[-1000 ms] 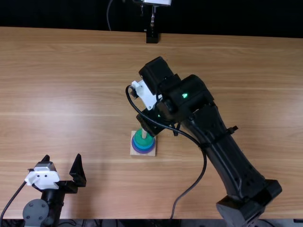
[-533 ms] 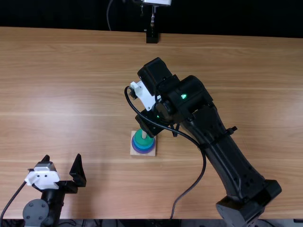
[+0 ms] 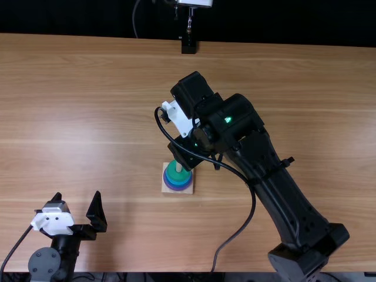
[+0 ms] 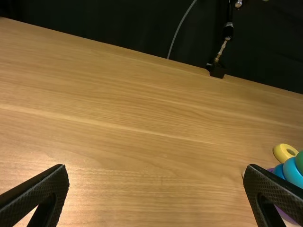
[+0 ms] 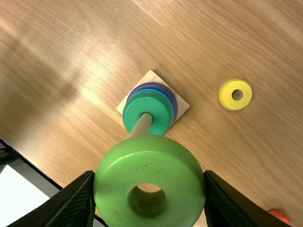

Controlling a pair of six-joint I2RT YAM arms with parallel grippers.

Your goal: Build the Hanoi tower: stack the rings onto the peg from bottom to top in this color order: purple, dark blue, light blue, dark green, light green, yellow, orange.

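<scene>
In the top view my left gripper (image 3: 77, 195) stands open at the near left; its fingers (image 4: 40, 191) also stand apart in the left wrist view, with the left gripper (image 4: 156, 168) holding nothing. My right gripper (image 3: 187, 154) is just beyond the wooden base (image 3: 167, 189). In the right wrist view the right gripper (image 5: 149, 175) is shut on the light green ring (image 5: 147, 161), held over the peg (image 5: 142, 124). The ring covers the peg's tip; I cannot tell whether it is inside the hole. Dark green (image 5: 151, 101) tops the light blue, dark blue and purple (image 5: 176, 97) rings.
Loose on the table (image 5: 61, 56), a yellow ring (image 5: 226, 97) lies near the base and an orange-red ring (image 5: 279, 216) lies farther off. The right arm (image 3: 276, 182) stretches across the table's middle, with a loose black cable (image 3: 253, 205) beside it.
My right arm has shifted very slightly left in the top view, then kept almost still. The left arm and the stacked rings have stayed in place.
</scene>
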